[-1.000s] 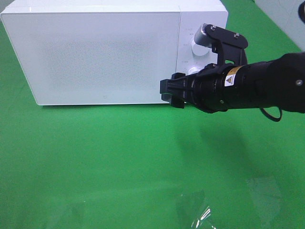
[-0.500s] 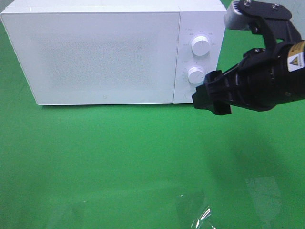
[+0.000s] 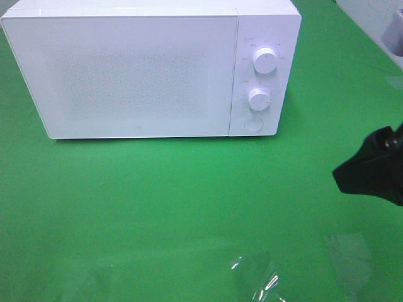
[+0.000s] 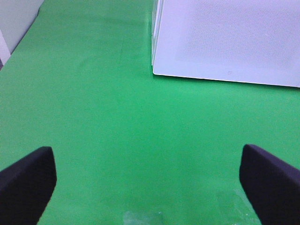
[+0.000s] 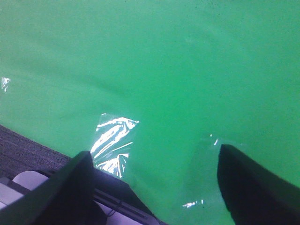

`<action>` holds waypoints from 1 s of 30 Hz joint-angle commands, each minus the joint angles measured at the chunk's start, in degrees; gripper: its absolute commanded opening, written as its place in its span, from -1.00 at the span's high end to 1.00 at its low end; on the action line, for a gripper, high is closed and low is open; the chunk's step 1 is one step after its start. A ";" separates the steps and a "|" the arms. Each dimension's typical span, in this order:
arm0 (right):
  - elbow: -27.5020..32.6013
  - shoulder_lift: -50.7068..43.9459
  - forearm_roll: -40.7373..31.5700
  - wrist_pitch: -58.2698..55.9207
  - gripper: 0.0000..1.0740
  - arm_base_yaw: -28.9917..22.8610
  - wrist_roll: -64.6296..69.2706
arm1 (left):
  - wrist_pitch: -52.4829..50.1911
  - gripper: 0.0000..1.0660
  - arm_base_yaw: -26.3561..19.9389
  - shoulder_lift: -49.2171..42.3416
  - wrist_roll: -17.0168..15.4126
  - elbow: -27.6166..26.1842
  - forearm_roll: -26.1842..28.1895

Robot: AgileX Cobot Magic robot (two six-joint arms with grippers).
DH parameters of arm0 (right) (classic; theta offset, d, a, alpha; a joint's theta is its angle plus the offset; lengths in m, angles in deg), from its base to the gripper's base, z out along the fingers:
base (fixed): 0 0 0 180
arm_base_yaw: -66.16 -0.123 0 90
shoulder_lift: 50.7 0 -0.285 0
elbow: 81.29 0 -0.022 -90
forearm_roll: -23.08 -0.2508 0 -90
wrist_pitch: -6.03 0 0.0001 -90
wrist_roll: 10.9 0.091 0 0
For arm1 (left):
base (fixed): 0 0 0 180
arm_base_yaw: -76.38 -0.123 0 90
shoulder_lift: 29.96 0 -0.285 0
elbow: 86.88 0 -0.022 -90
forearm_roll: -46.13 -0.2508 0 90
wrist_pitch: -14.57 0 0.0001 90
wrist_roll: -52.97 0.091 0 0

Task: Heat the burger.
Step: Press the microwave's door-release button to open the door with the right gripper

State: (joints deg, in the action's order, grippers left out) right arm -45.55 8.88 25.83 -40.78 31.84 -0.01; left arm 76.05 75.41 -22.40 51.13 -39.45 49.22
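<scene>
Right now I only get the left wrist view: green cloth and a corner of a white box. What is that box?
Observer: A microwave; the high camera shows two knobs to the right of its closed door.
Operator: Any burger about?
Observer: No burger shows in any view.
Operator: And the other arm?
Observer: Its right end effector hangs open and empty above crinkled clear film.

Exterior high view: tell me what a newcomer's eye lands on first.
The big white microwave dominates the back of the green cloth, door closed, two round knobs on its right panel. At the right edge the black right gripper pokes in, open and empty. No burger is in sight.
</scene>
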 commanded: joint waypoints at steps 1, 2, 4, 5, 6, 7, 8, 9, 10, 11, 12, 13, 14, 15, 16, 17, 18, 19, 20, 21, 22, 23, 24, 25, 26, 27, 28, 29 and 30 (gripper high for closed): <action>0.00 -3.38 0.06 -2.35 -0.33 0.00 -0.86 | -0.40 -0.85 -0.11 -0.97 -0.06 0.17 0.29; 0.17 -5.10 0.06 -2.81 -0.33 0.00 -0.86 | -0.40 -0.85 -0.11 -0.97 -0.06 0.17 0.29; 0.46 -8.25 0.06 -3.78 -0.33 0.23 -0.86 | -0.40 -0.85 -0.11 -0.97 -0.06 0.17 0.29; 0.46 -8.25 0.06 -3.78 -0.33 0.23 -0.86 | -0.40 -0.85 -0.11 -0.97 -0.06 0.17 0.29; 0.97 -10.94 0.17 -4.76 -0.33 0.23 -0.86 | -0.40 -0.85 -0.11 -0.97 -0.06 0.17 0.29; 1.55 -13.46 0.17 -5.39 -0.33 0.23 -0.80 | -0.40 -0.85 -0.11 -0.97 -0.06 0.17 0.29; 1.55 -13.46 0.17 -5.39 -0.33 0.23 -0.80 | -0.40 -0.85 -0.11 -0.97 -0.06 0.17 0.29; 2.23 -15.81 0.11 -6.25 -0.33 0.23 -0.80 | -0.40 -0.85 -0.11 -0.97 -0.06 0.17 0.29; 2.23 -15.81 0.11 -6.25 -0.33 0.23 -0.80 | -0.40 -0.85 -0.11 -0.97 -0.06 0.17 0.29; 2.69 -16.79 0.11 -6.53 -0.33 0.23 -0.80 | -0.40 -0.85 -0.11 -0.97 -0.06 0.17 0.29; 2.69 -16.79 0.11 -6.53 -0.33 0.23 -0.80 | -0.40 -0.85 -0.11 -0.97 -0.06 0.17 0.29; 3.50 -18.22 -0.11 -6.76 -0.33 1.03 -0.57 | -0.40 -0.85 -0.11 -0.97 -0.06 0.17 0.29; 4.13 -19.71 -0.11 -7.22 -0.33 3.32 -0.57 | -0.40 -0.85 -0.11 -0.97 -0.06 0.17 0.29; 4.13 -19.71 -0.11 -7.22 -0.33 3.32 -0.57 | -0.40 -0.85 -0.11 -0.97 -0.06 0.17 0.29; 4.41 -21.26 -0.06 -7.62 -0.33 5.96 -0.92 | -0.40 -0.85 -0.11 -0.97 -0.06 0.17 0.29; 4.41 -21.26 -0.06 -7.62 -0.33 5.96 -0.92 | -0.40 -0.85 -0.11 -0.97 -0.06 0.17 0.29; 4.41 -21.94 -0.06 -7.73 -0.33 7.10 -1.15 | -0.40 -0.85 -0.11 -0.97 -0.06 0.17 0.29; 4.41 -21.94 -0.06 -7.73 -0.33 7.10 -1.15 | -0.40 -0.85 -0.11 -0.97 -0.06 0.17 0.29; 4.41 -23.84 -0.06 -7.62 -0.33 9.74 -2.06 | -0.40 -0.85 -0.11 -0.97 -0.06 0.17 0.29; 4.41 -25.95 -0.06 -7.56 -0.33 12.15 -3.09 | -0.40 -0.85 -0.11 -0.97 -0.06 0.17 0.29; 4.41 -25.95 -0.06 -7.56 -0.33 12.15 -3.09 | -0.40 -0.85 -0.11 -0.97 -0.06 0.17 0.29; 4.41 -28.07 -0.06 -7.79 -0.33 14.21 -3.21 | -0.40 -0.85 -0.11 -0.97 -0.06 0.17 0.29; 4.41 -28.07 -0.06 -7.79 -0.33 14.21 -3.21 | -0.40 -0.85 -0.11 -0.97 -0.06 0.17 0.29; 4.41 -29.34 -0.06 -7.91 -0.33 15.41 -3.21 | -0.40 -0.85 -0.11 -0.97 -0.06 0.17 0.29; 4.41 -29.34 -0.06 -7.91 -0.33 15.41 -3.21 | -0.40 -0.85 -0.11 -0.97 -0.06 0.17 0.29; 4.47 -31.68 -0.06 -8.02 -0.33 17.59 -3.21 | -0.40 -0.85 -0.11 -0.97 -0.06 0.17 0.29; 4.98 -34.43 -0.06 -7.85 -0.33 19.94 -3.21 | -0.40 -0.85 -0.11 -0.97 -0.06 0.17 0.29; 4.98 -34.43 -0.06 -7.85 -0.33 19.94 -3.21 | -0.40 -0.85 -0.11 -0.97 -0.06 0.17 0.29; 6.07 -37.01 -0.06 -7.56 -0.33 21.94 -3.32 | -0.40 -0.85 -0.11 -0.97 -0.06 0.17 0.29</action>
State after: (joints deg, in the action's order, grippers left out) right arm -40.80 -24.93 25.83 -48.51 50.92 -2.36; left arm 76.05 75.41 -22.40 51.13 -39.45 49.22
